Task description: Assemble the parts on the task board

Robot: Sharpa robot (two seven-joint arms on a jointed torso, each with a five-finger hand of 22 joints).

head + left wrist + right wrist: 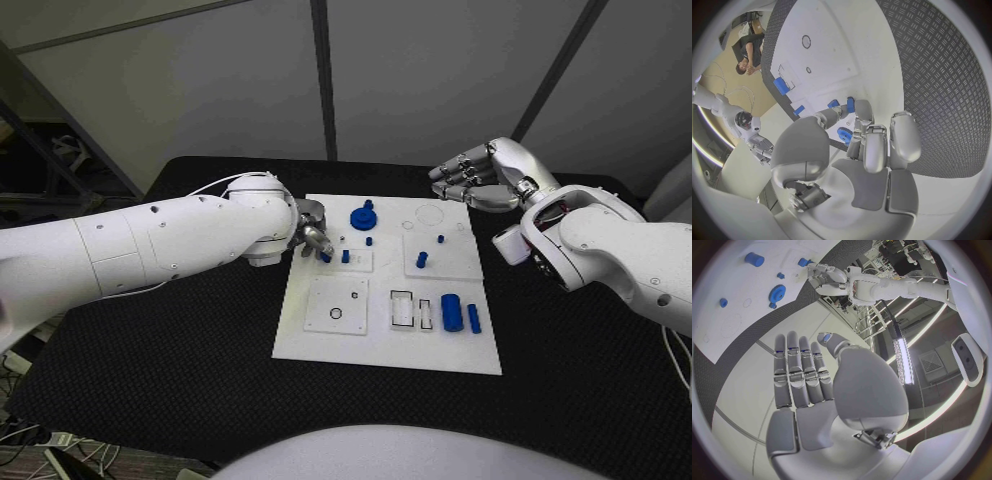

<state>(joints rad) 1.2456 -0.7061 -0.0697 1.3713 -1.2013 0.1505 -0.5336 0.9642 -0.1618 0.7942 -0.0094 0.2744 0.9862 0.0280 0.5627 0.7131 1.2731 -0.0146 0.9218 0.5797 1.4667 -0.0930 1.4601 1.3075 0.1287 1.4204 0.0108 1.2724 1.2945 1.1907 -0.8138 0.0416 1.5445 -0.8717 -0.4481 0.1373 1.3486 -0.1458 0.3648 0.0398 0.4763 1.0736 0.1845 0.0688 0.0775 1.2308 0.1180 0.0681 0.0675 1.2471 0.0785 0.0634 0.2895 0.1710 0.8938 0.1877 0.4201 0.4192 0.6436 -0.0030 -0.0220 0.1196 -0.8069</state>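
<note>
No writing can be read on the task board point(387, 350). A small blue part point(850, 104) is pinched by the left hand point(313, 238) at the board's left edge, seen closest at the wrist. The right hand point(483, 175) is held part open and empty beyond the board's far right corner.

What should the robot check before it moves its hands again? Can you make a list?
1. Is the left hand at the task board? Ok: its fingers reach a small blue part near the board's far left corner.
2. Does it really hold that part? Ok: the fingers pinch it.
3. Is the right hand out of the way? Ok: it hovers beyond the board's far right corner, holding nothing.
4. Are the other parts undisturbed? Ok: the blue gear stands at the far edge, and the blue cylinder lies near the right edge.
5. Is the black ring free? Ok: nothing touches it.
</note>
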